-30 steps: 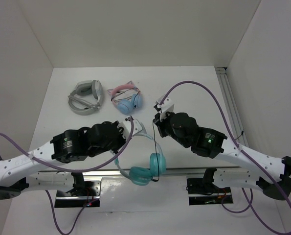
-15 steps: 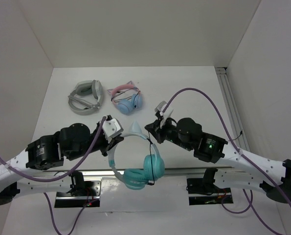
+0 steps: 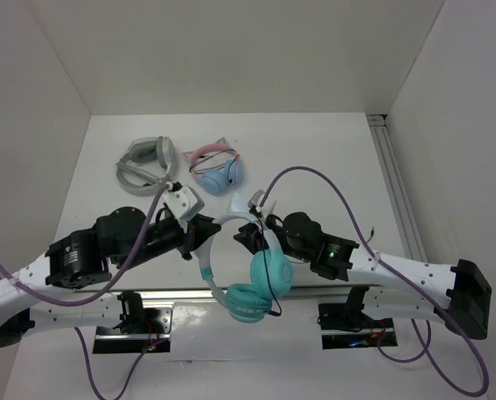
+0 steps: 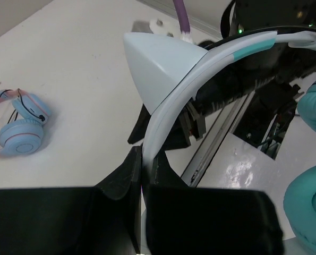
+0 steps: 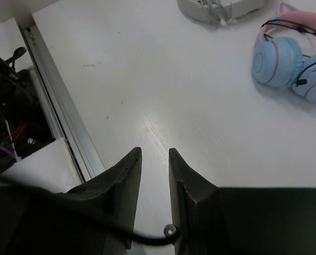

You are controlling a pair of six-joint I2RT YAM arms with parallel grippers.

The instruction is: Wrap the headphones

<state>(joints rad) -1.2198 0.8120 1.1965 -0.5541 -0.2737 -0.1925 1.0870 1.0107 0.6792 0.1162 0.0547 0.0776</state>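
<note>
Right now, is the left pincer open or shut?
Shut: the left pincer clamps the headphones by the whitish headband, fingers tight on both sides.

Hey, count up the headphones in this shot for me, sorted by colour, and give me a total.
Teal headphones: 1
Pink-banded headphones with light blue cups: 1
Grey headphones: 1
Total: 3
</note>
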